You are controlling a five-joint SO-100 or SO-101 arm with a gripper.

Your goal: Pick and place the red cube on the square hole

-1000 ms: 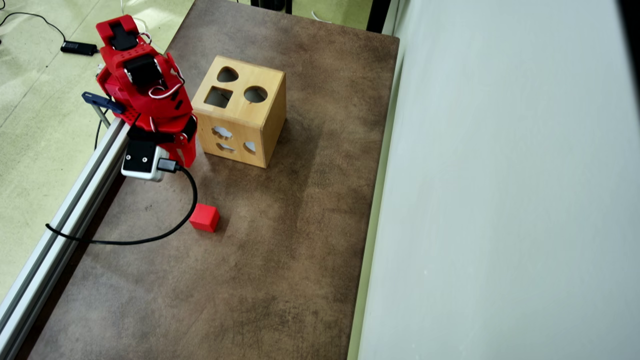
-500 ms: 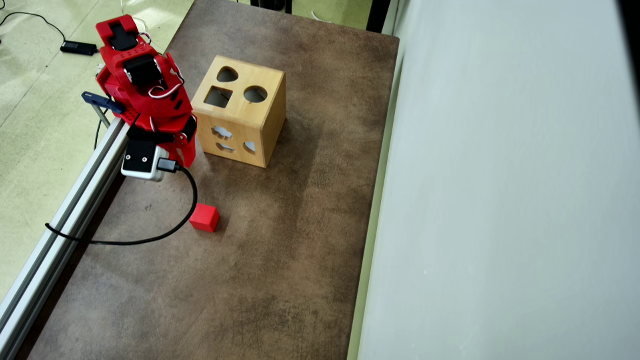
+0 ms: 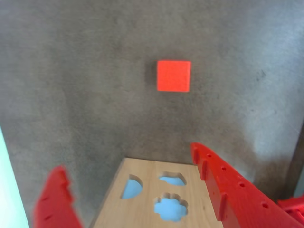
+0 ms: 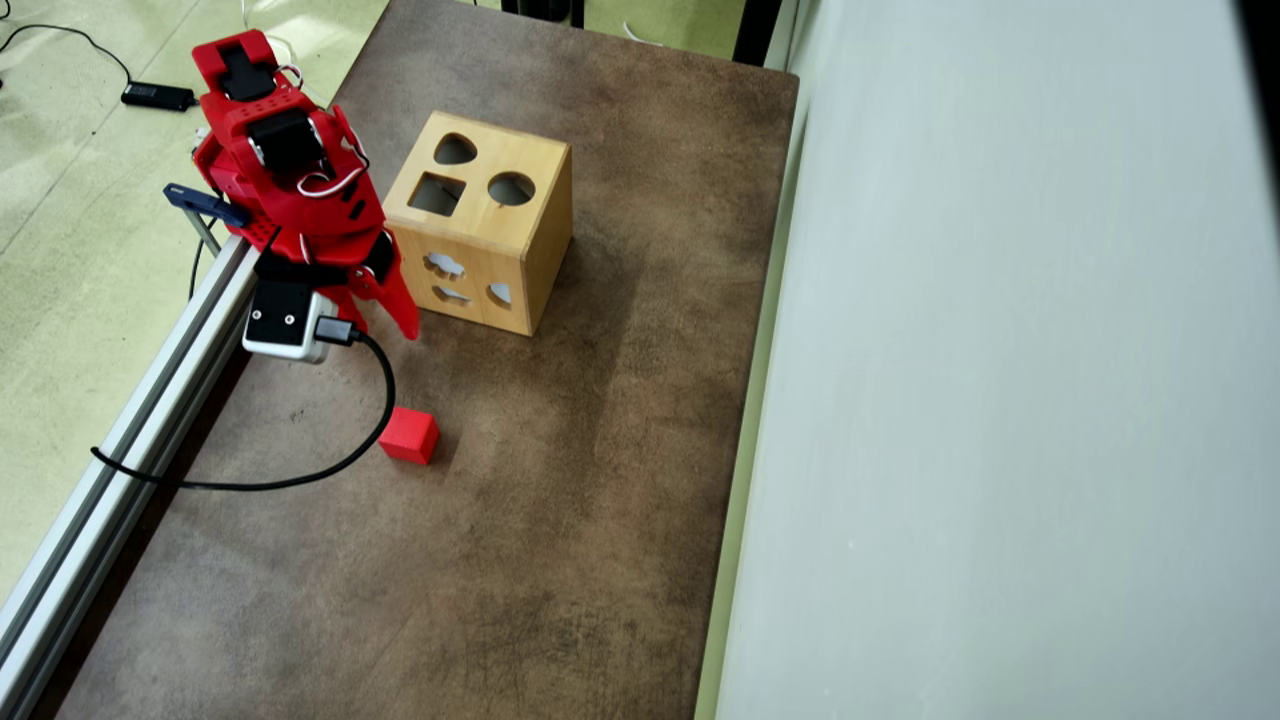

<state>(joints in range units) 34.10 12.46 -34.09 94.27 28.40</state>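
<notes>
- Wrist view: jaws stand wide apart, one red finger (image 3: 228, 190) at lower right and the other blurred at lower left, with nothing between them.
- I read the gripper (image 3: 128, 175) as opened in readiness for the pick; the spread looks wider than the red cube (image 3: 174, 75).
- The cube lies flat on the brown table (image 3: 71, 95), well ahead of the fingertips and untouched, one face square to the camera.
- The wooden box (image 3: 147, 190) fills the bottom centre, just under the gripper; only its side face with blue-backed cut-outs shows here.
- Overhead view: the arm (image 4: 285, 170) is folded at the left table edge beside the box (image 4: 520, 270), with the gripper (image 4: 385, 315) pointing toward the cube (image 4: 409, 436).
- The cube sits near the left edge, well apart from the box, close beside the loop of black cable (image 4: 370, 420); I cannot tell whether they touch.
- The square hole (image 4: 437, 194) is on the box top, nearest the arm, beside the round hole (image 4: 511, 188) and the teardrop hole (image 4: 455, 150).
- I judge the task at its approach step: the cube is not yet gripped, and the cable may foul the descent.
</notes>
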